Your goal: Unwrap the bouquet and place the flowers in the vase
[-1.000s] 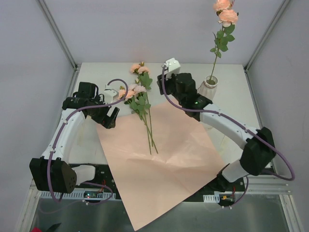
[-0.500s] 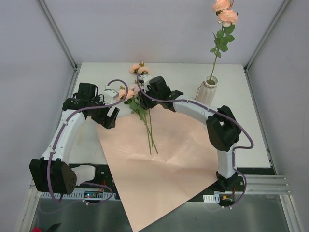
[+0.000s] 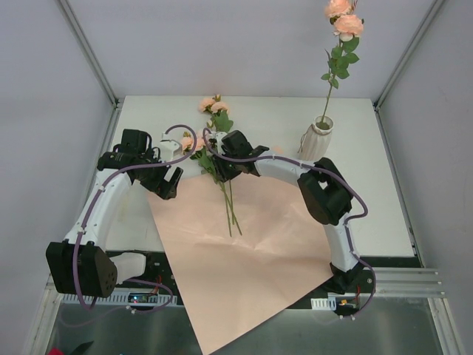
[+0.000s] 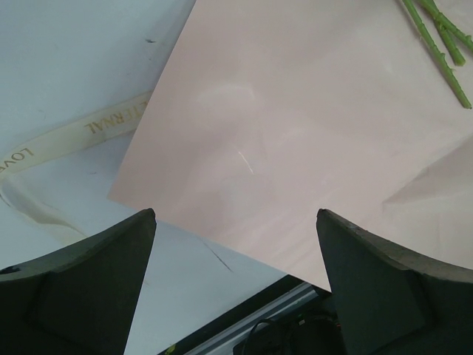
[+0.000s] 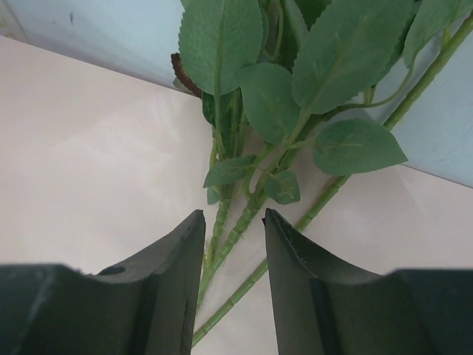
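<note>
The bouquet is unwrapped: its pink paper point(image 3: 244, 244) lies flat as a big sheet on the table. Several flowers point(image 3: 214, 140) rest across the sheet's upper edge, their stems point(image 3: 229, 203) on the paper. One more flower point(image 3: 346, 22) stands in the cream vase point(image 3: 319, 138) at the back right. My right gripper point(image 3: 220, 168) is low over the lying flowers. In the right wrist view it point(image 5: 233, 214) is open with a narrow gap, and the green stems point(image 5: 222, 251) run beneath that gap. My left gripper point(image 3: 170, 185) hangs wide open over the paper's left corner point(image 4: 295, 111), holding nothing point(image 4: 235, 214).
A cream printed ribbon point(image 4: 89, 133) lies loose on the white table left of the paper. The paper's near corner hangs over the table's front edge point(image 3: 222, 325). Stem ends point(image 4: 436, 37) show at the left wrist view's top right.
My right arm has swung left from beside the vase to above the lying flowers, and its jaws have narrowed. The left arm has stayed put.
</note>
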Robot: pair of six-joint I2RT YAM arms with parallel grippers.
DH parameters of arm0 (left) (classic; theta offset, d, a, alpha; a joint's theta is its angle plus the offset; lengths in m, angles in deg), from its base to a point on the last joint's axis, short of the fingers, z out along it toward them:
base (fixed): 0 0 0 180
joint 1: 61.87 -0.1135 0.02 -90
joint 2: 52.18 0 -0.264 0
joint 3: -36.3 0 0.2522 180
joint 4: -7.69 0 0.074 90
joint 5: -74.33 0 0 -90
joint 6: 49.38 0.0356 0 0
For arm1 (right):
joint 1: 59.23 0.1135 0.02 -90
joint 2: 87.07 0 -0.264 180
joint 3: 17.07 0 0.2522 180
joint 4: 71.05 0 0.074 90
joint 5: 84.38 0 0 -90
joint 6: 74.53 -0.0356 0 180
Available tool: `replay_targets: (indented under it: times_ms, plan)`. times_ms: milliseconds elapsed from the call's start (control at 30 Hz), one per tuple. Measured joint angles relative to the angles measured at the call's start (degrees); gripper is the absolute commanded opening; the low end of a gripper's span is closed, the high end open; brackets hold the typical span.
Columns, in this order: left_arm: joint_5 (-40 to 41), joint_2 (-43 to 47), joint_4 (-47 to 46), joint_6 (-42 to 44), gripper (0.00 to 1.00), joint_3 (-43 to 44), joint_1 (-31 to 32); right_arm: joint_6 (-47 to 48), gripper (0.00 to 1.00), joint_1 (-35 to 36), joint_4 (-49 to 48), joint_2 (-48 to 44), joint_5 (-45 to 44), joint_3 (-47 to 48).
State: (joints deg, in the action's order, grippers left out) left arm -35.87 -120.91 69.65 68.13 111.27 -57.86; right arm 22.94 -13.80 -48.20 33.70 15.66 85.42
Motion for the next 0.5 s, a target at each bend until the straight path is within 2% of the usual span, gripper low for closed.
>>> replay_targets:
  times_ms: [300,500]
  plan:
    - [1.18,0.63,-0.81,0.33,0.90,-0.68,0.00,-0.02,0.38,0.04,1.73,3.26,-1.68,2.71]
    - [1.27,1.05,-0.94,0.39,0.90,-1.20,0.00,-0.39,0.27,0.04,1.86,4.52,-2.29,3.28]
